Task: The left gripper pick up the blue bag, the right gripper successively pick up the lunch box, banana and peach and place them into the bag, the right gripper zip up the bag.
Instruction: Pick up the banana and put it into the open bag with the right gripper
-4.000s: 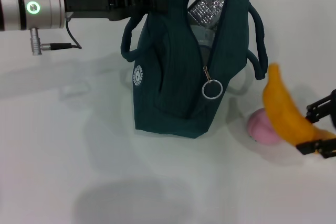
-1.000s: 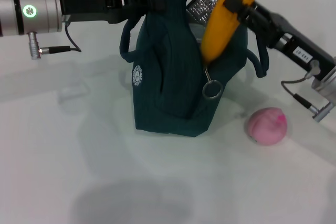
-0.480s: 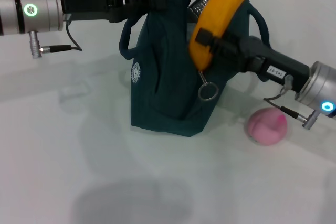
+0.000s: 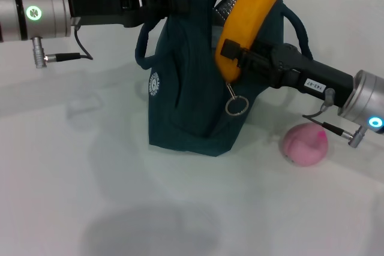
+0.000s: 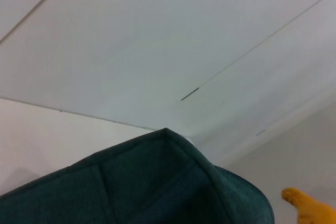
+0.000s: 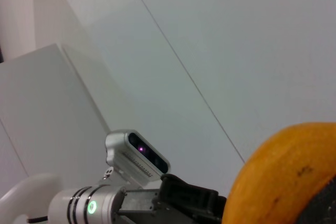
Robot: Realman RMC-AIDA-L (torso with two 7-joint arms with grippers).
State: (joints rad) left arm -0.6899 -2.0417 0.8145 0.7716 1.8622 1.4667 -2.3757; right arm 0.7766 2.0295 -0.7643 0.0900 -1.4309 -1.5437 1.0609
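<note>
A dark blue-green bag (image 4: 192, 97) stands upright mid-table, its zip open and silver lining showing; its top edge also shows in the left wrist view (image 5: 157, 182). My left gripper (image 4: 171, 1) is shut on the bag's top at the left side. My right gripper (image 4: 233, 53) is shut on a yellow banana (image 4: 249, 19), held tilted in front of the bag's opening, lower end by the zip. The banana fills a corner of the right wrist view (image 6: 278, 177). A pink peach (image 4: 306, 142) lies on the table right of the bag. The lunch box is not visible.
A round zip-pull ring (image 4: 237, 107) hangs on the bag's front. The white table (image 4: 90, 196) spreads around the bag. The left arm (image 6: 131, 203) shows in the right wrist view.
The right gripper lifted the banana from the table beside the peach up to the bag's opening and tilted the banana. The bag shifted slightly.
</note>
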